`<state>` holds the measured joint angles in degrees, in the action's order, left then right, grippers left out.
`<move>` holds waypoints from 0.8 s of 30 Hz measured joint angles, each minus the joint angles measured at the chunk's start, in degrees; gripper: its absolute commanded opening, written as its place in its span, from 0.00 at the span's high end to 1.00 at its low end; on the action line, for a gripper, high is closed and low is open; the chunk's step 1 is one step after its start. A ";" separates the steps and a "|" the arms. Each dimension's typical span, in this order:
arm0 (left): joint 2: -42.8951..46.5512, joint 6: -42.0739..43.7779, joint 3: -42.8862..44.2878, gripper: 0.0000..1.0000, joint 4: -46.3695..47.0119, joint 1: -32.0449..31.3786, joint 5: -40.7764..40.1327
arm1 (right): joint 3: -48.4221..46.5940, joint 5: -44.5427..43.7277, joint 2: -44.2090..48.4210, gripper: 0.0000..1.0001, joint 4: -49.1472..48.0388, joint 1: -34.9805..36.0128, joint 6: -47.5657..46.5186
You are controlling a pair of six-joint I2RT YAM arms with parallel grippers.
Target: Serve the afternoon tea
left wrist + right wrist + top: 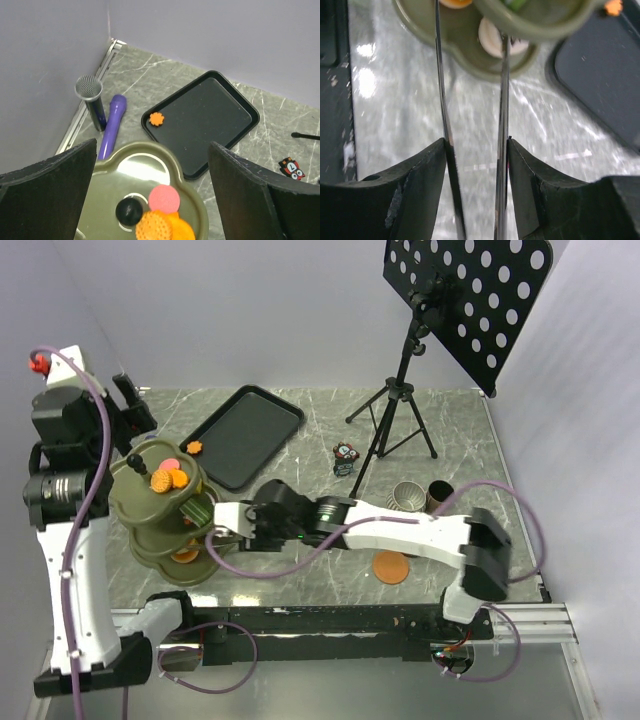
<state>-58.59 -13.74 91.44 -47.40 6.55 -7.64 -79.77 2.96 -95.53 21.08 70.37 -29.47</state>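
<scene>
Two tongs blades (502, 125) are gripped by the right fingers (415, 195), tips near a white pastry (492, 40) on the green stand (465, 65). Wide open, the left fingers (50, 195) are held over its top-tier pink pastry (164, 198) and orange pastries (159, 227).

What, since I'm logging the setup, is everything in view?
tiered stand: one, olive green, left
tray: one, black, beyond stand
pastries: several, pink, orange, white, green, on stand; one on tray
cups: two, grey, dark, right
saucer: one, orange, near right
microphone: one, grey, far left
rod: one, purple, beside microphone
music stand: one, black, far right
toy: one, red-black, centre
tongs: one, metal, in right gripper
left gripper: open, above stand
right gripper: shut on tongs
</scene>
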 measured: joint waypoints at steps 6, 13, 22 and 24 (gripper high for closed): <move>-6.23 0.61 6.75 0.06 -1.66 -6.05 -2.45 | 6.47 -0.85 11.45 0.43 1.86 0.00 -0.07; -19.04 -2.56 15.96 0.05 -2.99 -25.07 -10.78 | 14.40 -3.39 19.89 0.44 4.48 -1.11 1.16; -29.42 -6.49 10.27 0.04 2.16 -29.57 -8.83 | 25.86 -8.44 30.08 0.45 9.16 -8.85 2.38; -32.59 -6.43 10.97 0.03 3.26 -30.25 -7.98 | 26.67 -9.07 30.95 0.45 9.16 -13.40 3.48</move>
<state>-91.18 -20.16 102.41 -44.14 -23.70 -15.62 -53.10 -6.11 -64.58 30.24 56.97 -26.00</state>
